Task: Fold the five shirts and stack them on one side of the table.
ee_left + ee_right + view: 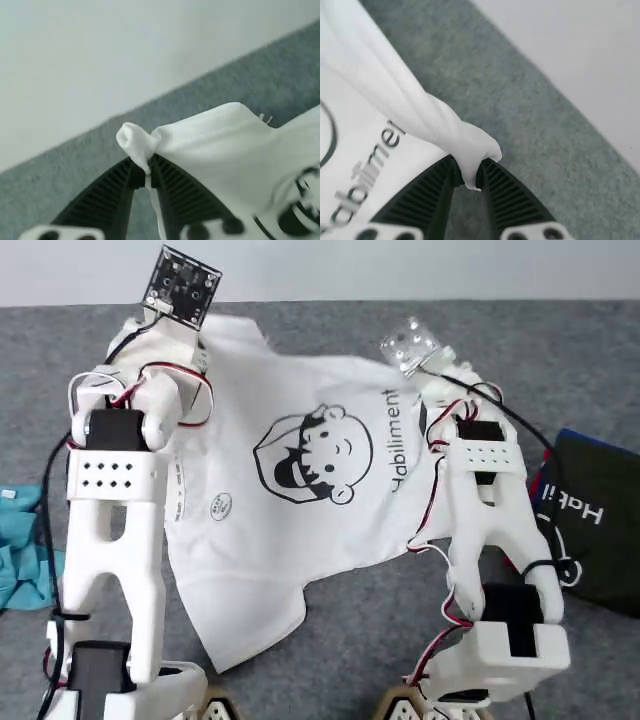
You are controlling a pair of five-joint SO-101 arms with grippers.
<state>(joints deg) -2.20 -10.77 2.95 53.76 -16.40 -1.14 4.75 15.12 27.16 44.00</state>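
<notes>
A grey carpet [350,640] lies under everything, and a plain white wall [400,270] stands behind its far edge.

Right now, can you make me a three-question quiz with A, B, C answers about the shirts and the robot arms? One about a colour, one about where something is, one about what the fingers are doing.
1. What colour is the big cotton shirt with the cartoon face?
A. red
B. white
C. yellow

2. Where is the teal crumpled cloth?
A. beside the left arm, at the table's edge
B. on the cartoon shirt
C. in a gripper

3. What are the fingers of the left gripper doing?
A. hanging open
B. holding the teal cloth
C. pinching the cartoon shirt's corner

Answers:
1 B, the shirt is white with black print.
2 A, the teal cloth lies outside the left arm.
3 C, white cloth bunches between the shut fingers.
</notes>
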